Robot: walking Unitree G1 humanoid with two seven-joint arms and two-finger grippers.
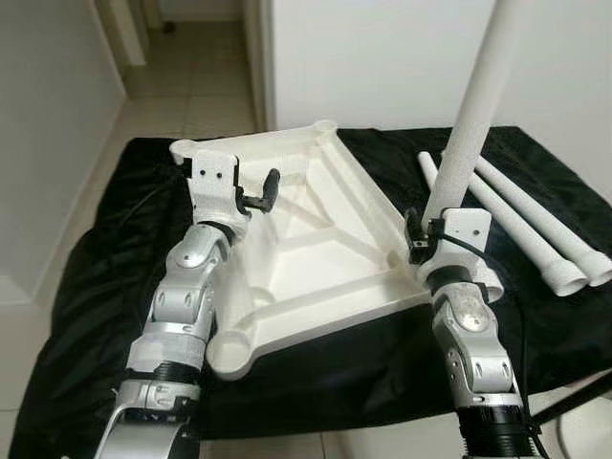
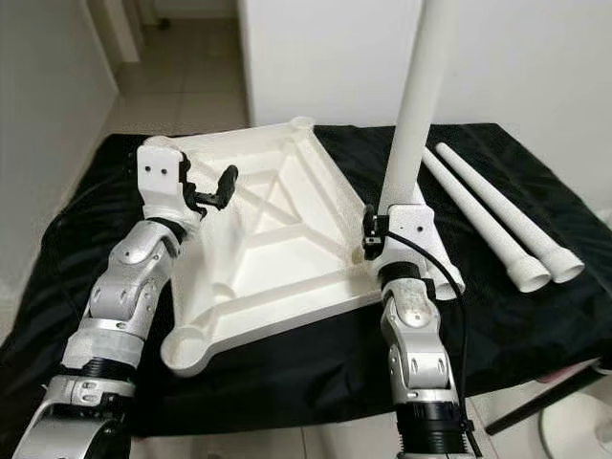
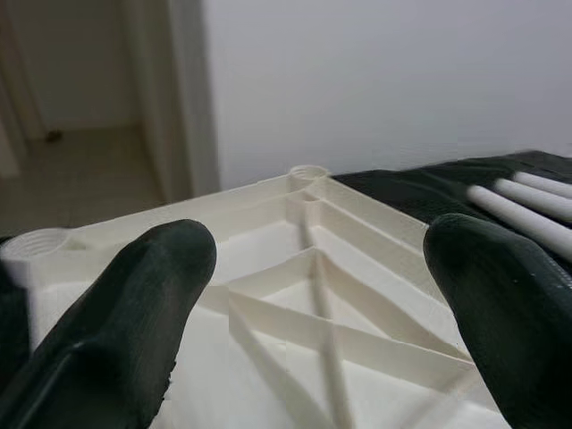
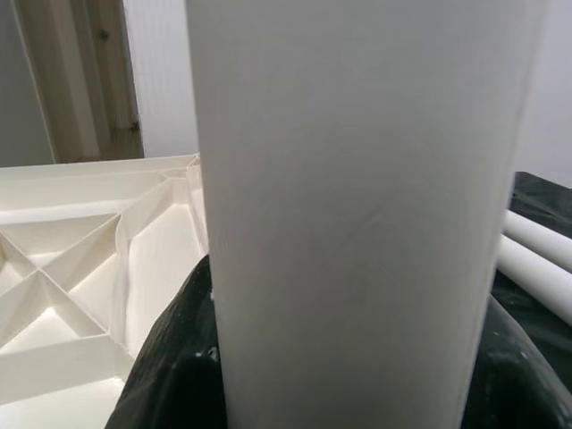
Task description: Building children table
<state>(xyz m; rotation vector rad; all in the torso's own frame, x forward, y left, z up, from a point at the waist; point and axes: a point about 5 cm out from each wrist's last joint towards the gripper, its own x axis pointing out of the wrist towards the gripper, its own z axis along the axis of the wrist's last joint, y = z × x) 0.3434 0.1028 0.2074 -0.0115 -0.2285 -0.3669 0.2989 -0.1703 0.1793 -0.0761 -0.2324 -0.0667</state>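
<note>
Right tool [image 1: 421,241] clamps upright leg [image 1: 475,110]; no writing legible.

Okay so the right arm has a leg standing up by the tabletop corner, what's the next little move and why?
Probably seat it: the right gripper holds the leg upright beside the upturned tabletop's near right corner, so it should ease the leg's lower end into that corner. The left gripper hovers open above the tabletop, free to steady it.

We find no readable text, label, brand, number or sign anywhere: the white table top [image 1: 316,239], the white legs [image 1: 521,215] and the black cloth [image 1: 86,316] carry no lettering.
</note>
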